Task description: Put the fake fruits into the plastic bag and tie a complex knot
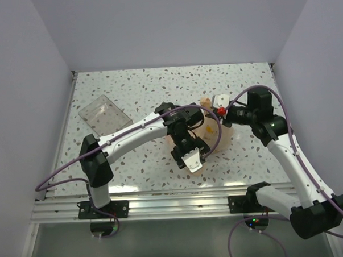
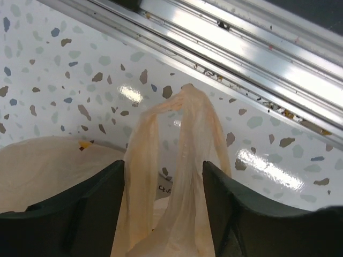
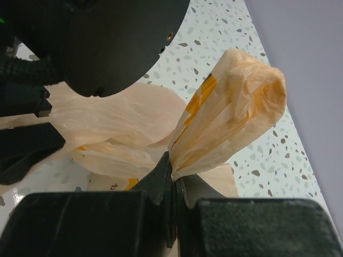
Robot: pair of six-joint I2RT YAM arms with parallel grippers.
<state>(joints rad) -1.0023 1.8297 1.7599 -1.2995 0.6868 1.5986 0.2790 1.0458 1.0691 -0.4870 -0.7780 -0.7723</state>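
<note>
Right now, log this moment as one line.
left gripper: open, straddling a bag handle | right gripper: shut on bag, pinching a bunched loop | knot: none seen

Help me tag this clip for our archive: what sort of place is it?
Probably a robot lab work cell, not a home: plain white walls box in a speckled tabletop, and an aluminium rail along its near edge carries the left arm and right arm.
</note>
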